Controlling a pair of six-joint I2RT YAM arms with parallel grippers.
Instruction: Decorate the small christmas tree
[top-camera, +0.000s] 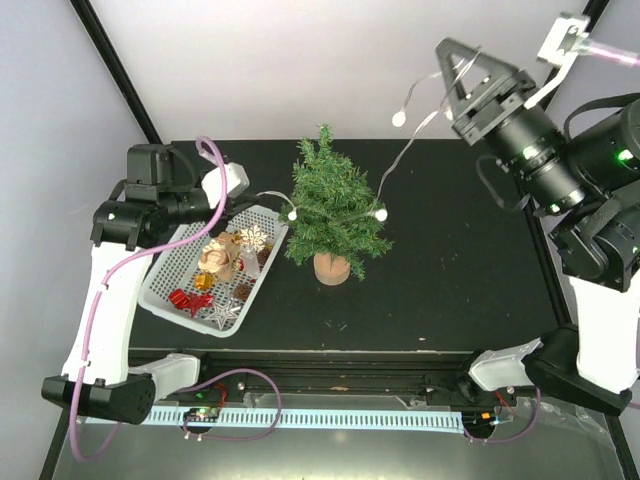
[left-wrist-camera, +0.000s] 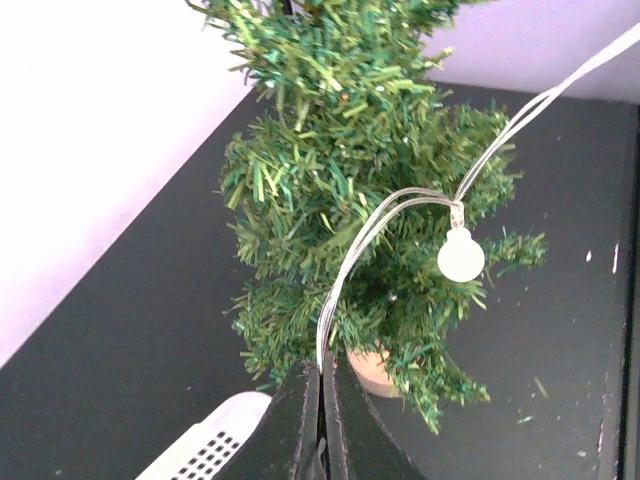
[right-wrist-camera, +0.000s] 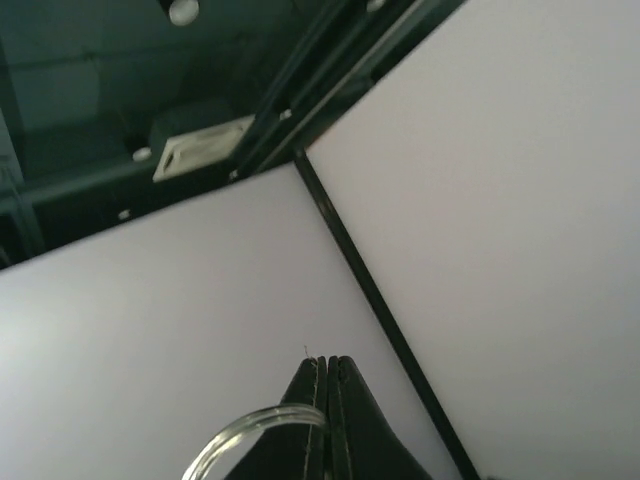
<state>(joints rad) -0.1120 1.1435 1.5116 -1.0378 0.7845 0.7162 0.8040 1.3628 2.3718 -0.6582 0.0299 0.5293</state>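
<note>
Left gripper (left-wrist-camera: 322, 368) sits by the far right corner of the basket (top-camera: 172, 258), just left of the tree. Its jaws are pinched tight on the light string (left-wrist-camera: 543, 97), and the wire comes straight out of the fingertips.

The basket is white plastic and sits on the left part of the black table (top-camera: 460, 270). It holds a red bow (top-camera: 188, 300), a silver star (top-camera: 222, 313), a white snowflake (top-camera: 253, 238) and some tan and gold pieces I can't make out.

The small christmas tree (top-camera: 333, 205) stands upright about mid-table on its round wooden base (top-camera: 331, 268), just right of the basket. They look apart in the top view, though the lower branches overhang the basket's corner.

From the left gripper the string runs to a bulb (top-camera: 293, 213) on the tree's left side. It then crosses the front branches to a second bulb (top-camera: 380, 213) on the right side. In the left wrist view one bulb (left-wrist-camera: 460, 256) hangs against the needles.

From the right-side bulb the wire climbs clear of the tree, up and to the right. A third bulb (top-camera: 398, 118) hangs in the air partway along.

Right gripper (right-wrist-camera: 327, 362) is raised high over the table's far right corner, pointing up and away from the table. Its jaws are closed with no gap, a loop of the clear wire is caught between them, and the wrist view behind shows only wall and ceiling.
</note>
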